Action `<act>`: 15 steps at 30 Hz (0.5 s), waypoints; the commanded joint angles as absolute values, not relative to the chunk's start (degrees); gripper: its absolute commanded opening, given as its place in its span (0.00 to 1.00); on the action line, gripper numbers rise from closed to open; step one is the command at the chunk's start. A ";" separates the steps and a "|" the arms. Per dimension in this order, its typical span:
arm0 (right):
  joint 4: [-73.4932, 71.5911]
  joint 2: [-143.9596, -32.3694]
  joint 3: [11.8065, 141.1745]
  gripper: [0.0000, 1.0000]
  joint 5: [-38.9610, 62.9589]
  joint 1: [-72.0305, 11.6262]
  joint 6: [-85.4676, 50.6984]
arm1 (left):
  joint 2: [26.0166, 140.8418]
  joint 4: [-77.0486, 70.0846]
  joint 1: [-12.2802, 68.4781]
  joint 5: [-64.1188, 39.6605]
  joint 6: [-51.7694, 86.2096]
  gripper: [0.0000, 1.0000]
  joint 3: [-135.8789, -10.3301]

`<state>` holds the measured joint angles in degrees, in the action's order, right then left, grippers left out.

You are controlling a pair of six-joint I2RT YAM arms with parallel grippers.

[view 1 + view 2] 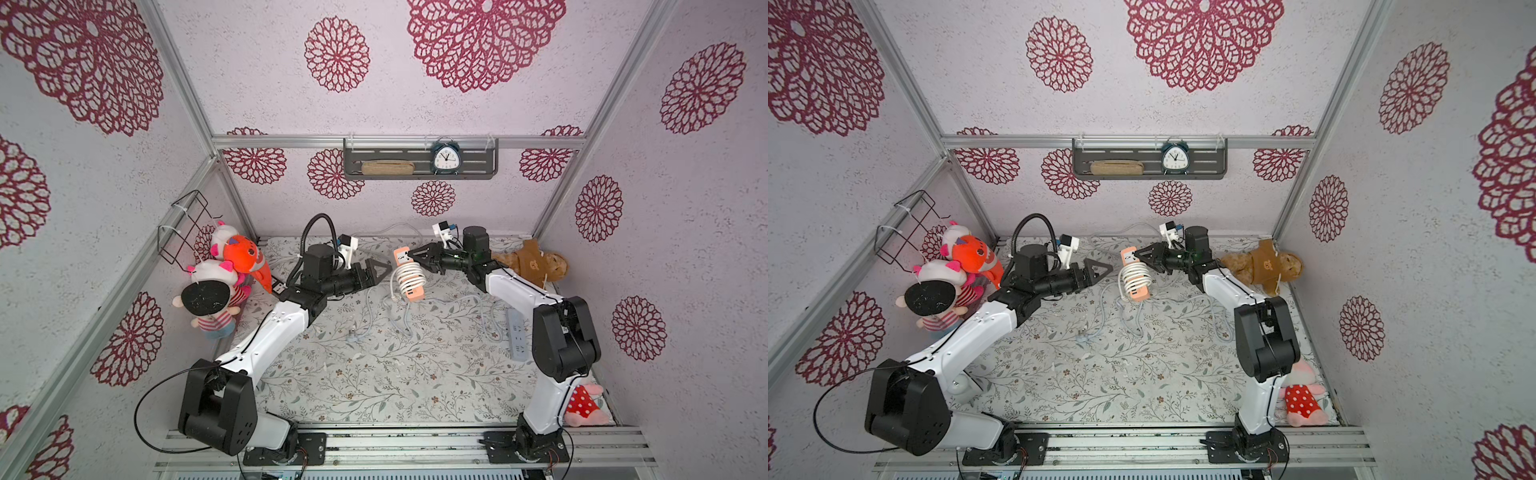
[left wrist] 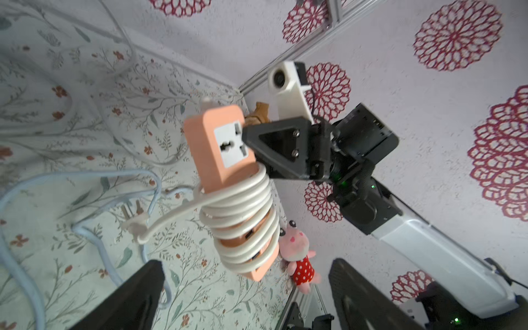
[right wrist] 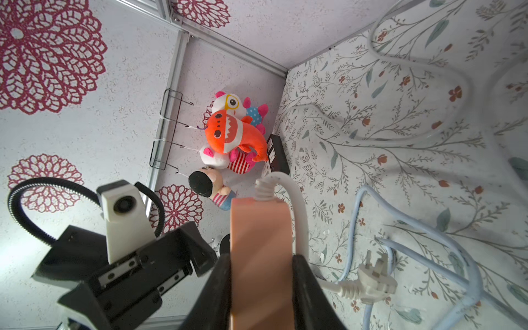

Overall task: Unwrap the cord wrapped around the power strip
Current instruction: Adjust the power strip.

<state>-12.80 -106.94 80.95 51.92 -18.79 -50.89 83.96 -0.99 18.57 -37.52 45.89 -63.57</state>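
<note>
- Presently: two white-and-black arms, two claws, both over the rear middle of the tabletop.
- One peach plastic power strip (image 2: pixel 204 148), a long rounded block, is held up at a tilt between the arms. Its white socket face is exposed at the upper end.
- One white round cord (image 2: pixel 243 205) is coiled tightly round the strip's lower two thirds, the turns too close-packed to count. Its free end leads off to one white plug (image 3: pixel 368 283).
- Right claw (image 1: pixel 412 258): pinching the strip's upper end, one black triangular finger on each long side.
- Left claw (image 1: pixel 385 269): spread wide, just beside the coil, touching nothing.
- One pale-blue cord (image 3: pixel 414 217) lies looped on the tabletop. One pale power strip (image 1: pixel 516 336) lies flat by the right arm.
- Six plush toys: four piled in the left rear corner (image 1: pixel 243 255), one brown bear (image 1: pixel 532 262), and one pink toy in a red dotted dress (image 1: pixel 582 405).
- Tabletop (image 1: pixel 374 386): matte cloth with a leaf-and-flower print.
- Walls (image 1: pixel 540 104): white and pebbled with crimson rosettes, framed in aluminium.
- Grey slotted shelf (image 1: pixel 494 160): carries one teal alarm clock (image 1: pixel 445 158).
</note>
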 commanded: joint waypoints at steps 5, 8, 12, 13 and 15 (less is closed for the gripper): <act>-10.35 -107.45 88.07 0.11 62.85 -18.61 -48.17 | 92.61 -20.00 17.14 -37.55 53.72 0.87 -63.31; -10.28 -108.35 89.67 0.11 64.63 -18.67 -48.93 | 95.07 -23.03 17.23 -37.25 54.74 0.83 -63.71; -9.33 -109.02 91.11 0.11 66.12 -19.17 -48.83 | 96.48 -28.29 17.39 -36.91 56.87 0.81 -63.29; -9.14 -109.15 91.31 0.11 66.26 -19.35 -48.90 | 96.67 -29.57 17.42 -36.80 57.63 0.81 -63.16; -8.51 -109.71 91.90 0.11 66.60 -19.80 -48.55 | 97.16 -30.33 17.64 -36.96 58.40 0.81 -63.60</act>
<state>-7.68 -110.41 88.99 62.50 -19.22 -49.04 96.79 -23.38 17.47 -36.99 56.12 -63.35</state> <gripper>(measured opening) 0.329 0.816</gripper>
